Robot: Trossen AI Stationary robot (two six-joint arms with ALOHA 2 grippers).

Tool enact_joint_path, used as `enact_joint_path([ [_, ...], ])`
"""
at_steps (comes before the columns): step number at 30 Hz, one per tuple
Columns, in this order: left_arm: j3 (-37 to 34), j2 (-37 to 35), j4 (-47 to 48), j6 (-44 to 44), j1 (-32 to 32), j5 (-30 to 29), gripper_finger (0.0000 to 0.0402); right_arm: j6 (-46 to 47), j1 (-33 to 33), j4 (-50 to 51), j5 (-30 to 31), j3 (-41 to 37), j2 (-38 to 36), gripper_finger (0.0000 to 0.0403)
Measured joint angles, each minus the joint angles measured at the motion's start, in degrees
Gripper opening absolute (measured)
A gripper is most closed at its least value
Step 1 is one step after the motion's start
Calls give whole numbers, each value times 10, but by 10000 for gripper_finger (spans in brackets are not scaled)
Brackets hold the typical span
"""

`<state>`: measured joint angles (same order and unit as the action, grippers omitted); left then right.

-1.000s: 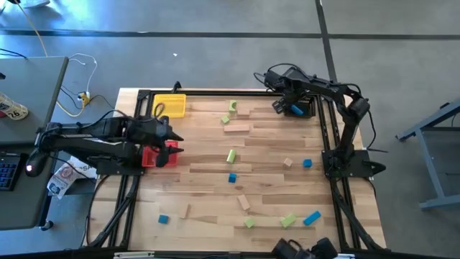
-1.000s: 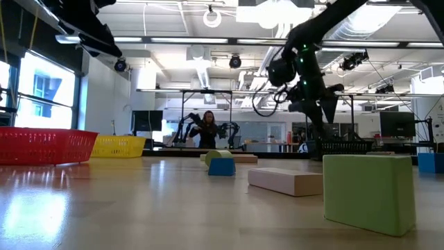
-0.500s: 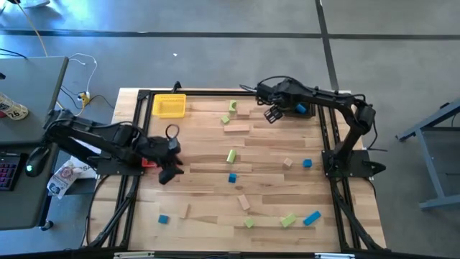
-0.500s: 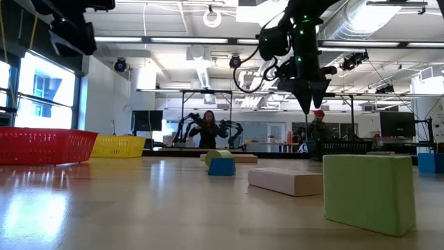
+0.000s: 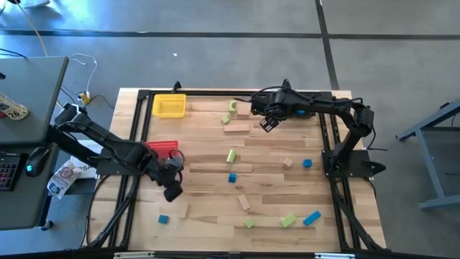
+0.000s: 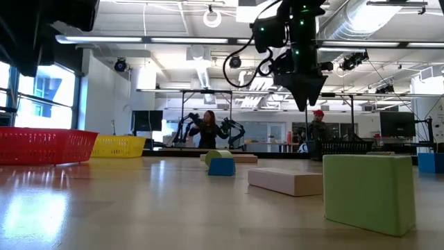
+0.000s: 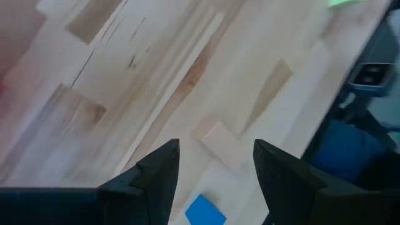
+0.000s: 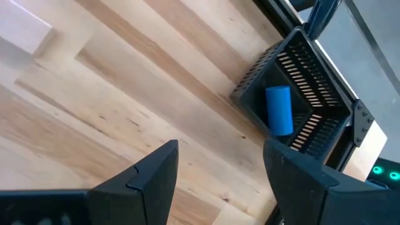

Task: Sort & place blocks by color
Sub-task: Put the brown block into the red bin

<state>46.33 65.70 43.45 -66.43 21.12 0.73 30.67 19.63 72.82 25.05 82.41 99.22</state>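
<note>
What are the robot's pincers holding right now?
Nothing. The left pincer and the right pincer are both open and empty above the table.

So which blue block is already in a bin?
The blue cylinder lying in the black bin; the other blue blocks sit loose on the table.

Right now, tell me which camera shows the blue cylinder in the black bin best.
The right wrist view: the blue cylinder lies plainly inside the black bin. In the high view the right arm covers that bin; the low and left wrist views do not show it.
</note>
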Motion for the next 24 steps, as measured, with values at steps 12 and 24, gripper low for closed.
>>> enact_joint_path([
  [12,0,97,-34,-154,53,-24,190,4,-14,-7,37,0,0,220],
  [24,0,142,-49,-295,93,-60,190,4,-13,-11,39,0,0,220],
])
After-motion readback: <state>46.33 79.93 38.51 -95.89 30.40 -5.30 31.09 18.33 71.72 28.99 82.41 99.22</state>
